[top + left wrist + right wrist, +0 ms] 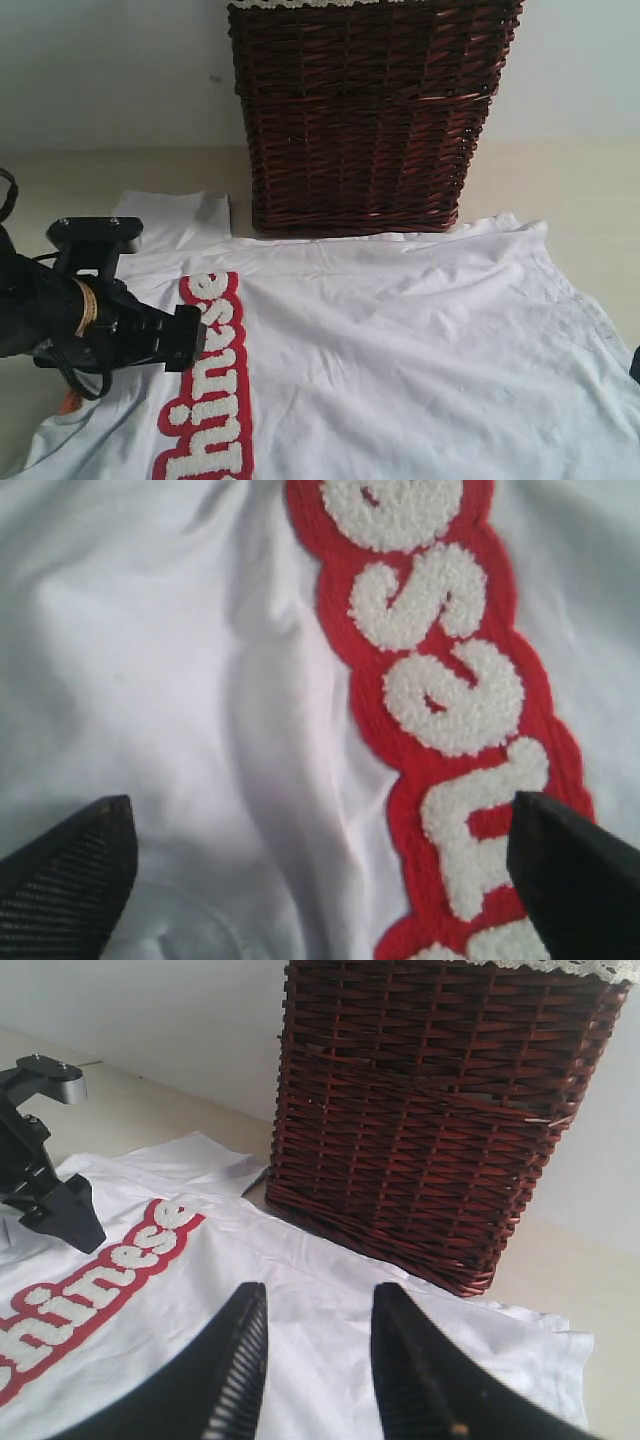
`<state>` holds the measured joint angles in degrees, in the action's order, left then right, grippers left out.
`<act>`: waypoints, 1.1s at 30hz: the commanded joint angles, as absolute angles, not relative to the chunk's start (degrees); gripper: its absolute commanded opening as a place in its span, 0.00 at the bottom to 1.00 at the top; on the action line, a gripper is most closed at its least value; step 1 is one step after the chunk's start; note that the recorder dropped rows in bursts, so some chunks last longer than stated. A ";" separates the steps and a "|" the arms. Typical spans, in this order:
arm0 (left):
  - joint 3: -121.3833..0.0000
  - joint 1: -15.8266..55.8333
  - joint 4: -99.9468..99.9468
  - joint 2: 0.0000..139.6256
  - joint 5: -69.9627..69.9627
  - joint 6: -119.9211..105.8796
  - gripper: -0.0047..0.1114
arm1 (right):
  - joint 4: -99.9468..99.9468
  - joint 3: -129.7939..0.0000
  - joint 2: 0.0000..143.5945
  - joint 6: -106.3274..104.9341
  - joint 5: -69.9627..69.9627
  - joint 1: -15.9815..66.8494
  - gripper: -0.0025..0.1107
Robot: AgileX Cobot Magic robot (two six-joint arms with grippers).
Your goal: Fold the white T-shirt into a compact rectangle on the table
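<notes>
The white T-shirt (400, 360) lies spread on the table (90, 175), front up and lightly wrinkled. Its red-outlined "Chinese" lettering (205, 390) runs down the left side, and one sleeve (175, 215) lies flat at the back left. An orange tag (67, 403) peeks out under the left arm. My left gripper (186, 338) hovers right at the lettering. In the left wrist view it (320, 830) is open wide, one finger over plain cloth and the other over the letters (440, 670). My right gripper (315, 1295) is open and held up off to the right, holding nothing.
A tall dark brown wicker basket (365, 110) with a lace-trimmed liner stands on the table behind the shirt, touching its back edge. Bare table shows at the far left and at the right (600, 190). The left arm (40, 1160) is seen from the right wrist view.
</notes>
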<state>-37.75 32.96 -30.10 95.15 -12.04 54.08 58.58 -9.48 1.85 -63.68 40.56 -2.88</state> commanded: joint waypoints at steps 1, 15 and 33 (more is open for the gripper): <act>-38.15 33.07 -30.44 93.31 -5.43 55.48 0.86 | 58.80 -9.19 1.98 -63.80 40.56 -3.09 0.33; -38.15 38.16 -30.80 103.34 17.59 60.72 0.81 | 58.80 -9.19 1.98 -63.80 40.56 -3.09 0.33; -46.72 45.90 -32.65 113.57 19.39 72.92 0.04 | 58.80 -9.19 1.98 -63.80 40.56 -3.09 0.33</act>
